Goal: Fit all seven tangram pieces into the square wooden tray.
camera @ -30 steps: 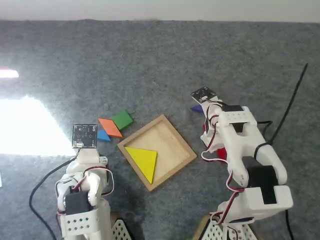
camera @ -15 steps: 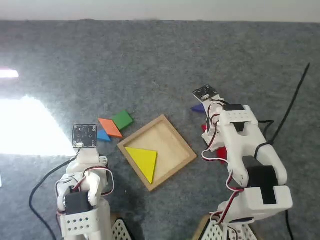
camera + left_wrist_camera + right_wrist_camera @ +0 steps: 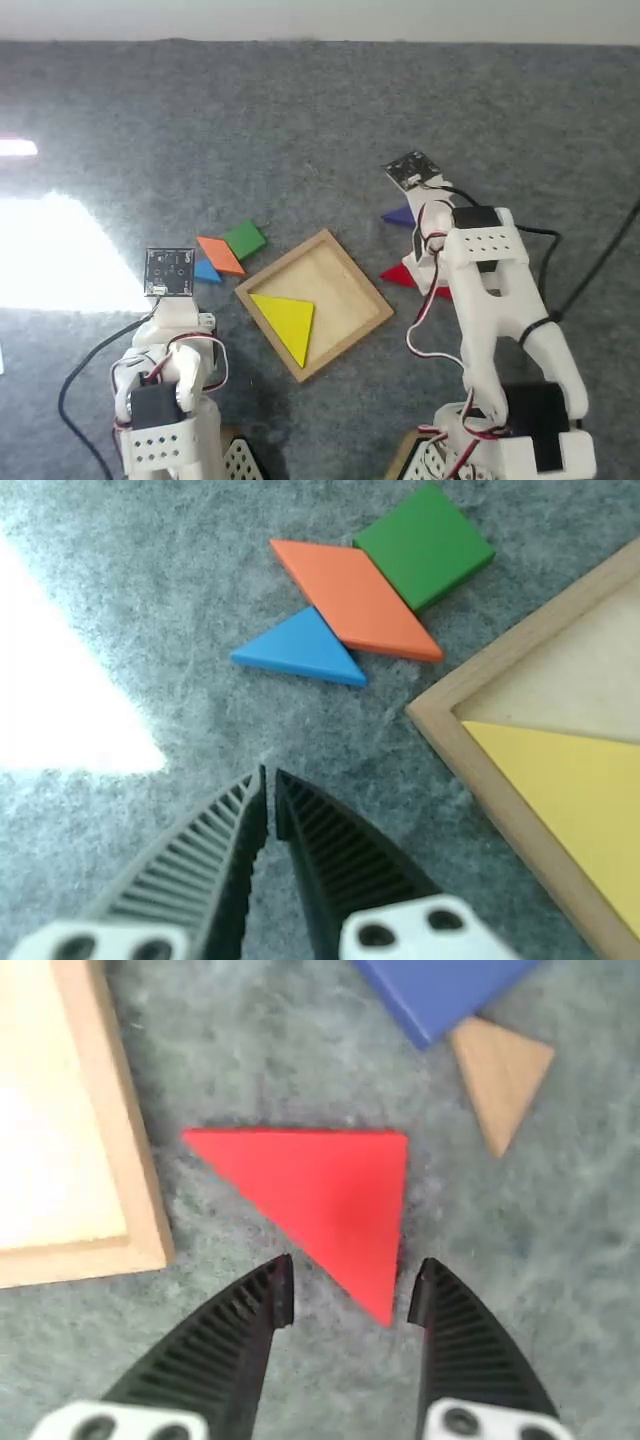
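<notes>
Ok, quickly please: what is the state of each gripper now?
Left gripper: shut, holding nothing.
Right gripper: open, above the red triangle, not holding it.

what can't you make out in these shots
- High view: the right arm covers part of the red triangle and the dark blue piece.
- Right wrist view: the dark blue piece is cut off by the frame edge.
- Left wrist view: the tray and yellow triangle run past the edge.
</notes>
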